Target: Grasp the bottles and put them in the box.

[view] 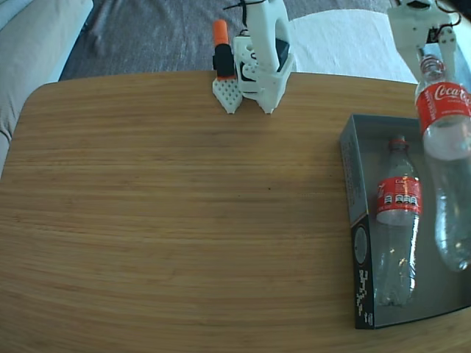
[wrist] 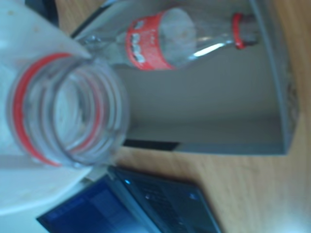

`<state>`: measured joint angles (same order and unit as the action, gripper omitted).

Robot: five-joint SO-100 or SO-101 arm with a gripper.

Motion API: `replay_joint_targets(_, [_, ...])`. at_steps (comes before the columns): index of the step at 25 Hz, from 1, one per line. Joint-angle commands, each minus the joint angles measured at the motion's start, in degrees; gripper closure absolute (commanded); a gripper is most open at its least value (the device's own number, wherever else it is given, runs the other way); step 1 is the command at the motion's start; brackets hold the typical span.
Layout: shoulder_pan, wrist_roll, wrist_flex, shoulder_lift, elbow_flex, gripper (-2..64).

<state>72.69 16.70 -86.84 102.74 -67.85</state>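
At the upper right of the fixed view, the gripper (view: 433, 45) grips the neck of a bottle (view: 447, 140) hanging below it over the box (view: 352, 193), beside the second bottle (view: 398, 220) lying inside.

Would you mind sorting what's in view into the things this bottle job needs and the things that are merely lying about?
Belongs to the job:
- held Coca-Cola bottle, hanging from the gripper above the box
- second Coca-Cola bottle, lying in the box
- box

Just lying about:
- laptop on the table
- white and orange device at the table's far edge
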Motion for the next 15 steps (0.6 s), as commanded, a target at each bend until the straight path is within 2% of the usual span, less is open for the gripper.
replay_joint_targets(1, [6.68, -0.18, 0.7, -0.62, 2.46, 61.9])
replay_joint_targets(3, [8.88, -0.18, 1.67, -2.99, 3.08, 61.9])
replay_joint_targets(8, [8.96, 0.18, 8.17, -9.14, 3.6, 61.9])
replay_joint_targets(15, [5.19, 0.26, 8.0, -21.97, 10.2, 61.9])
